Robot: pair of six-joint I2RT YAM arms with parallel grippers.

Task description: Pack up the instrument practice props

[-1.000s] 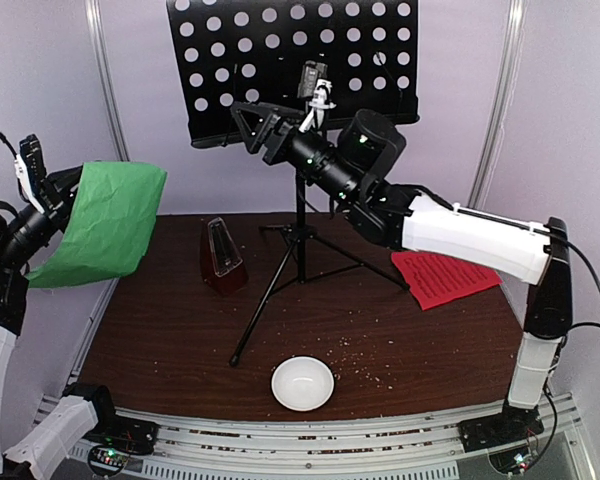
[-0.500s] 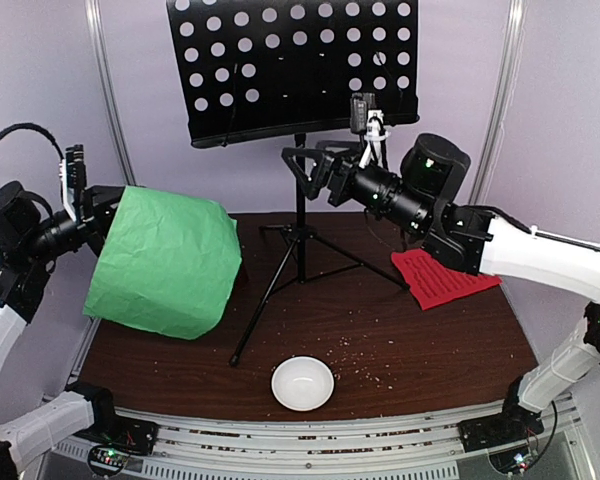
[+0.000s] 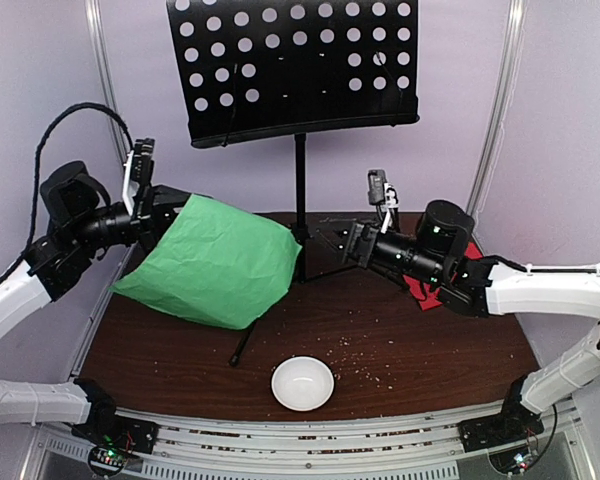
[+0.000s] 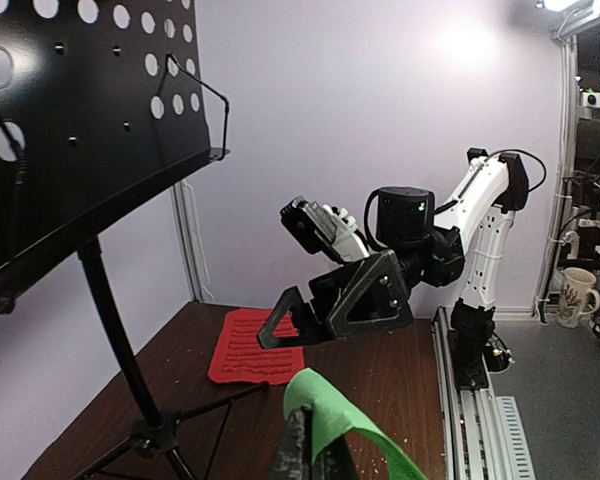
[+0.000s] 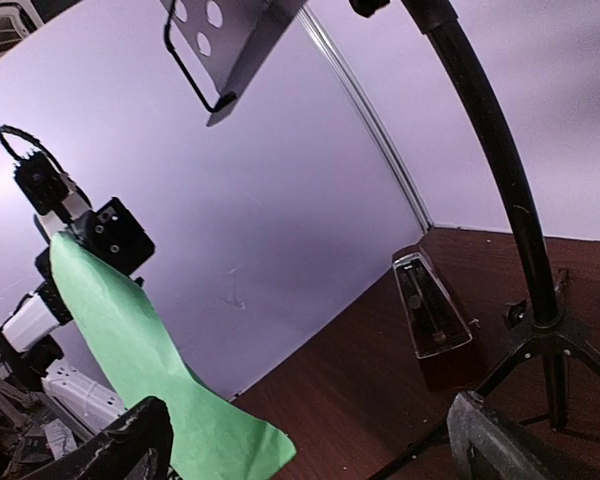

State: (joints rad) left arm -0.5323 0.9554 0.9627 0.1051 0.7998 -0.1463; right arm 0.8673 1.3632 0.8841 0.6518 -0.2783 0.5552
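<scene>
My left gripper (image 3: 168, 205) pinches the green sheet (image 3: 215, 265) by its corner, hanging above the table (image 3: 410, 350) (lower flat, then release); my right gripper (image 3: 325, 237) gapes empty beside the music stand (image 3: 300, 175).

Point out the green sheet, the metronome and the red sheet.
green sheet (image 3: 215, 262), top view, middle of the sheet.
metronome (image 5: 430, 312), right wrist view, front face.
red sheet (image 4: 248, 345), left wrist view, middle of the sheet.

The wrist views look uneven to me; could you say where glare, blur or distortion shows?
Left wrist: bright glare on the wall top right, green sheet blurred up close. Right wrist: tilted, stand pole curved, own fingers soft. Top external: even, sharp.
</scene>
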